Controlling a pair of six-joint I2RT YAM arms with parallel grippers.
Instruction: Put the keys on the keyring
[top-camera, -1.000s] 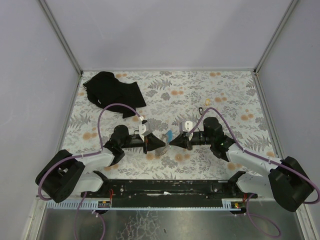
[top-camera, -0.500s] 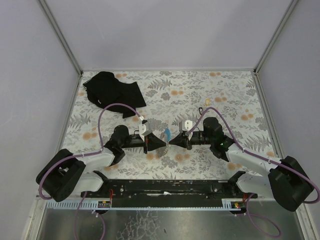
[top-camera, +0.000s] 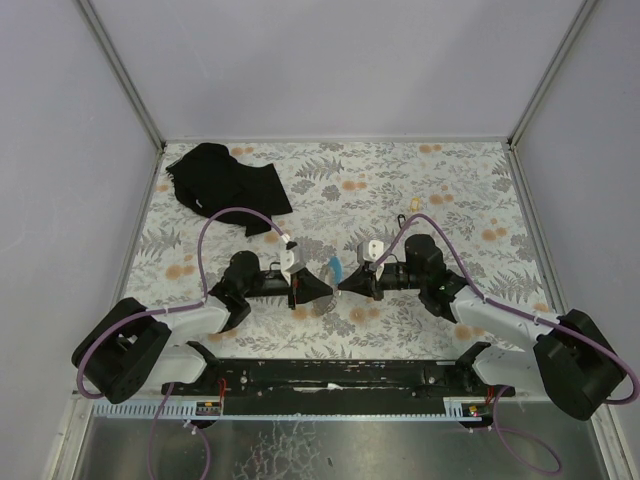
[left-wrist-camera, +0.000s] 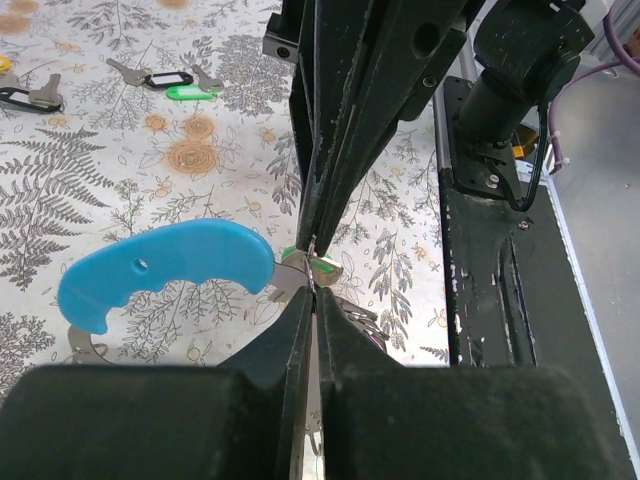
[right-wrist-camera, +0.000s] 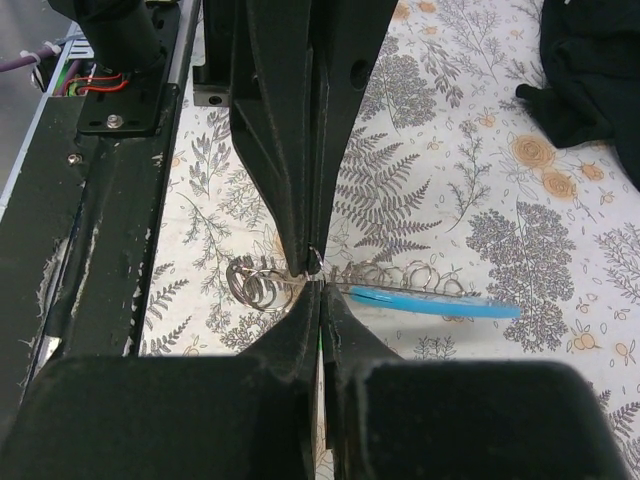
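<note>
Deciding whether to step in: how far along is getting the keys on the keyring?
Done: nothing clearly threaded. In hand: left gripper and right gripper, both shut, meet tip to tip at the metal end of the keyring, a green tag beside it. Remaining: more keys lie on the table.

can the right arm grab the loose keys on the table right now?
Probably not yet. The right gripper is shut, tip to tip with the left gripper at the blue keyring. The loose keys lie in the open, so it would have to let go first.
</note>
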